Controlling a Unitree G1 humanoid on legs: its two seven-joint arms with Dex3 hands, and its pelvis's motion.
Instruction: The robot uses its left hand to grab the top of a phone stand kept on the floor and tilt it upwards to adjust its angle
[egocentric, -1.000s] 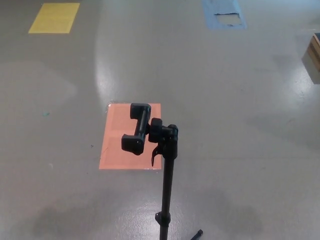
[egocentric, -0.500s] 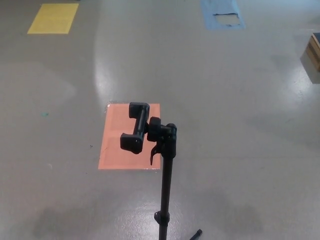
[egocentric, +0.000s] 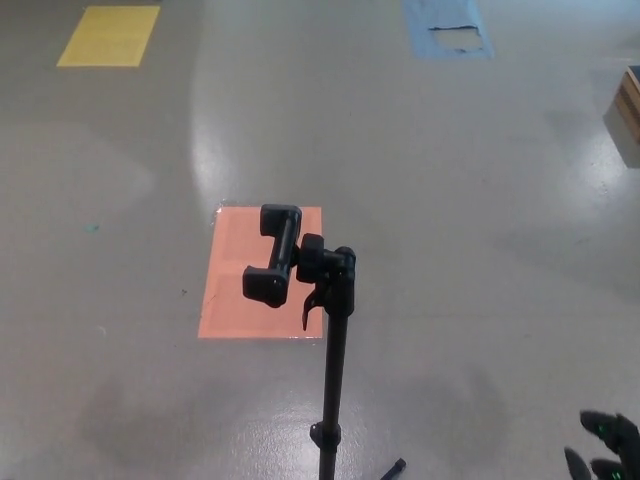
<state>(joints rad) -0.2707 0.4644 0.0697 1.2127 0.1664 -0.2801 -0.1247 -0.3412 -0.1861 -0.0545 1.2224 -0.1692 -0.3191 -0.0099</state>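
Standing on the grey floor (egocentric: 480, 250): one black phone stand (egocentric: 334, 380), upright pole, its clamp head (egocentric: 277, 257) at the top, over an orange floor patch (egocentric: 262, 272). Clamp empty, untouched. Left robot hand: not in view. Right robot hand (egocentric: 603, 445): only a corner shows at the lower right, well apart from the stand; fingers' spread cannot be told. Step: approach just begun. Next move calls for the left robot hand to reach in and close around the clamp head before tilting.
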